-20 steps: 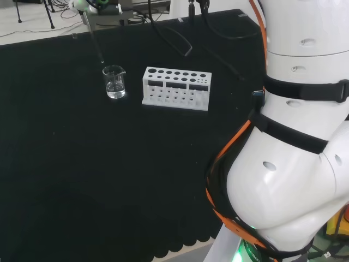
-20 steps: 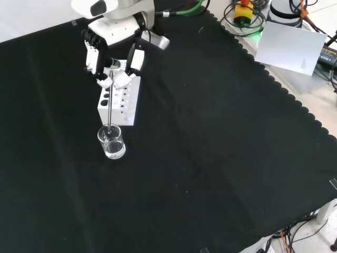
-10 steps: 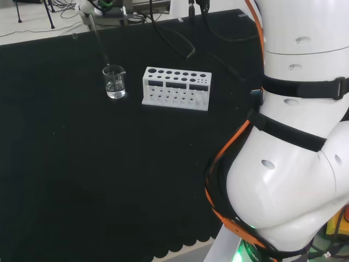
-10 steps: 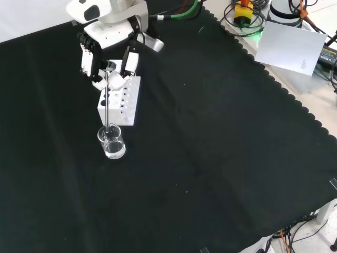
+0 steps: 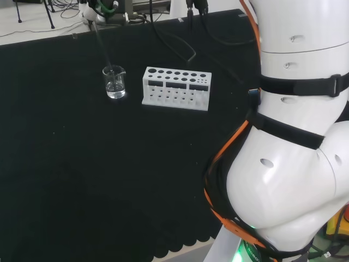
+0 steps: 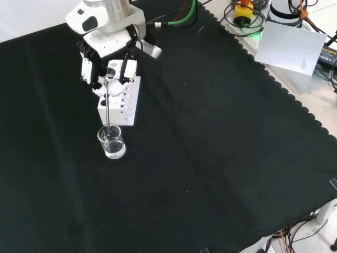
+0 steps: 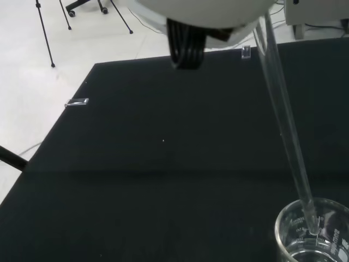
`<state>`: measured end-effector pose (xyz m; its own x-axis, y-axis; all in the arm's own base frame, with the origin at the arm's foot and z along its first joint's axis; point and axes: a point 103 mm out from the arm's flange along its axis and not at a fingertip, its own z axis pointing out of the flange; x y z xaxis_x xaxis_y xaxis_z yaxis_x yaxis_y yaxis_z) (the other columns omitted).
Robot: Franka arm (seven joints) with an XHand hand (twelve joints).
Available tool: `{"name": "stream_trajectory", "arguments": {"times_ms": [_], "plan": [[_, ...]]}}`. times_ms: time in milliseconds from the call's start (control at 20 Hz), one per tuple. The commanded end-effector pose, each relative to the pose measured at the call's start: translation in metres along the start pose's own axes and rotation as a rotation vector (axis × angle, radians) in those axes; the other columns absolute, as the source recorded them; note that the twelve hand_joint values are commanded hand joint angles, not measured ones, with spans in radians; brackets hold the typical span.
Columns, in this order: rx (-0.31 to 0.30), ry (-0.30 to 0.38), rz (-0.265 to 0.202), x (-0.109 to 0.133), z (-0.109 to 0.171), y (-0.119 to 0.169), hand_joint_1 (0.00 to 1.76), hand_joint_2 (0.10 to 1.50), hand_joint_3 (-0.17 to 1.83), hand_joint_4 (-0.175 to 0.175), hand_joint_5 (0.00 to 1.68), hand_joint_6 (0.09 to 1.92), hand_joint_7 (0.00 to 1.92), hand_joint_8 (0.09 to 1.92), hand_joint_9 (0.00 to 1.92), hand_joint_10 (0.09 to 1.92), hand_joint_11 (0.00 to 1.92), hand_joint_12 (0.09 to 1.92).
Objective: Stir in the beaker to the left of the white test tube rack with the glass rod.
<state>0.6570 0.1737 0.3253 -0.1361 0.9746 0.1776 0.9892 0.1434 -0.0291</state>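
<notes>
The beaker is seen standing upright on the black bench, with a little clear liquid at its bottom. In the head view it sits just left of the rack, close beside it but apart; in the front view it is found just below the rack's near end. The rod is held above it, slightly tilted, and its lower tip is dipped into the beaker's mouth. In the wrist view the rod is seen running down at a slant, its tip inside the glass rim of the beaker just above the liquid surface, though contact with the liquid cannot be made out.

The rod's upper end is pinched by the robot hand, fingertips curled in around it above the rack in the front view. In the head view the robot hand is caught at the top edge, with the rod slanting down from it to the beaker.

The rack is white, with rows of round holes, and no tubes are visible in it. The arm's large white links are seen at the right of the head view. A white sheet is seen lying off the cloth's scalloped edge at upper right in the front view.
</notes>
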Motion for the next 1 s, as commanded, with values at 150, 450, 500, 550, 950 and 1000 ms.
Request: {"name": "stream_trajectory", "arguments": {"times_ms": [150, 450, 500, 550, 950, 1000], "plan": [[0.019, -0.008, 0.007, -0.008, 0.013, 0.003, 1.30, 0.70, 0.73, -0.175, 1.12, 0.69, 1.12, 1.27, 1.65, 0.90, 1.62, 0.73], [0.038, -0.013, 0.015, -0.016, 0.025, 0.006, 1.30, 0.70, 0.73, -0.175, 1.12, 0.69, 1.12, 1.27, 1.65, 0.90, 1.62, 0.73], [0.043, -0.013, 0.017, -0.017, 0.027, 0.005, 1.30, 0.70, 0.73, -0.175, 1.12, 0.69, 1.12, 1.27, 1.65, 0.90, 1.62, 0.73], [0.048, -0.014, 0.019, -0.018, 0.028, 0.005, 1.30, 0.70, 0.73, -0.175, 1.12, 0.69, 1.12, 1.27, 1.65, 0.90, 1.62, 0.73], [0.069, -0.020, 0.023, -0.020, 0.038, -0.006, 1.30, 0.70, 0.73, -0.175, 1.12, 0.69, 1.12, 1.27, 1.65, 0.90, 1.62, 0.73], [0.072, -0.019, 0.021, -0.017, 0.039, -0.007, 1.30, 0.70, 0.73, -0.175, 1.12, 0.69, 1.12, 1.27, 1.65, 0.90, 1.62, 0.73]]}}
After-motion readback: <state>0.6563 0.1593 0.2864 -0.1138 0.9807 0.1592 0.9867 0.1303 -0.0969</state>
